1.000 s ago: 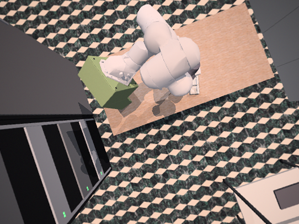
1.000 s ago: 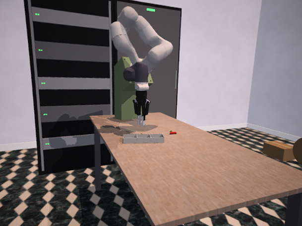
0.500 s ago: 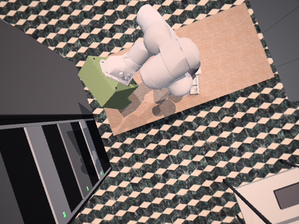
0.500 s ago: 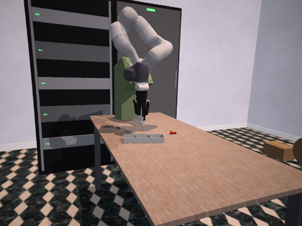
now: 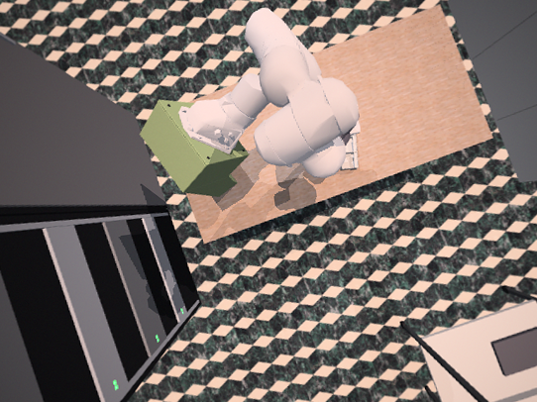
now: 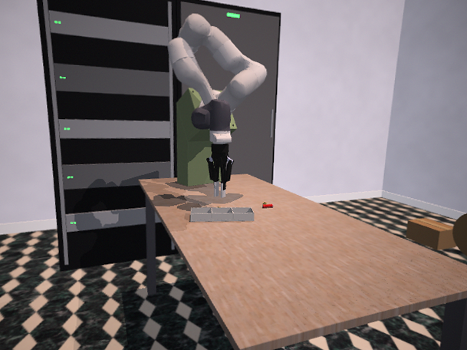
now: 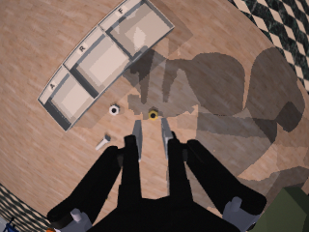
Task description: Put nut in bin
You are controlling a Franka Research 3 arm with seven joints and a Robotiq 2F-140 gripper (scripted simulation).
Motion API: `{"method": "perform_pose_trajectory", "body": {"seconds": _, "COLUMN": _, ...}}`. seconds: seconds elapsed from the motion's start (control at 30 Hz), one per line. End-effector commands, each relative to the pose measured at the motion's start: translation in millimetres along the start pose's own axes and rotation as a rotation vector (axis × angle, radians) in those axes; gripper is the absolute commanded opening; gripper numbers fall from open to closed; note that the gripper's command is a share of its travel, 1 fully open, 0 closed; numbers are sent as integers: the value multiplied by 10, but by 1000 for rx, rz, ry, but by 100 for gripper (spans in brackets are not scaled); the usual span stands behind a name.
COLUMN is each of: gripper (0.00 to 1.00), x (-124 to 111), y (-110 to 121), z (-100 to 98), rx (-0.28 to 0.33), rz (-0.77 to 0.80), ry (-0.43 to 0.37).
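In the wrist view a brass-coloured nut (image 7: 154, 115) lies on the table just past my fingertips, in line with the gap between them. A silver nut (image 7: 114, 110) lies to its left, and a small silver bolt (image 7: 103, 142) lies below that. The grey tray of three bins (image 7: 106, 58) sits beyond them; I can read the letters A, R and F on it. It also shows in the exterior view (image 6: 221, 214). My gripper (image 7: 151, 128) points straight down, a little above the table (image 6: 219, 191). Its fingers stand narrowly apart with nothing between them.
A small red object (image 6: 268, 205) lies on the table to the right of the tray. A tall green block (image 6: 191, 147) stands at the table's back end by the arm's base. The arm hides most of the tray in the top view (image 5: 351, 147).
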State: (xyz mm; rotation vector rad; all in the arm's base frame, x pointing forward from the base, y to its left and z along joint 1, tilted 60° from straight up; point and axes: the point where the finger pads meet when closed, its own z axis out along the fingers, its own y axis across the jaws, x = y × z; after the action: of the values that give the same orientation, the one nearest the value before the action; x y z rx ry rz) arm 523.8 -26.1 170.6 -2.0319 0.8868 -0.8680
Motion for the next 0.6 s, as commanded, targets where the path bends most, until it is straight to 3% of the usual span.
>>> {"method": "perform_pose_trajectory", "body": {"seconds": 0.0, "gripper": 19, "x": 18, "y": 38, "z": 109, "rx": -9, "rz": 16, "ry": 6}}
{"method": "perform_pose_trajectory", "body": {"seconds": 0.27, "gripper": 19, "x": 32, "y": 62, "z": 428, "rx": -9, "rz": 16, "ry": 6}}
{"method": "perform_pose_trajectory", "body": {"seconds": 0.57, "gripper": 19, "x": 40, "y": 71, "z": 445, "rx": -9, "rz": 16, "ry": 6}}
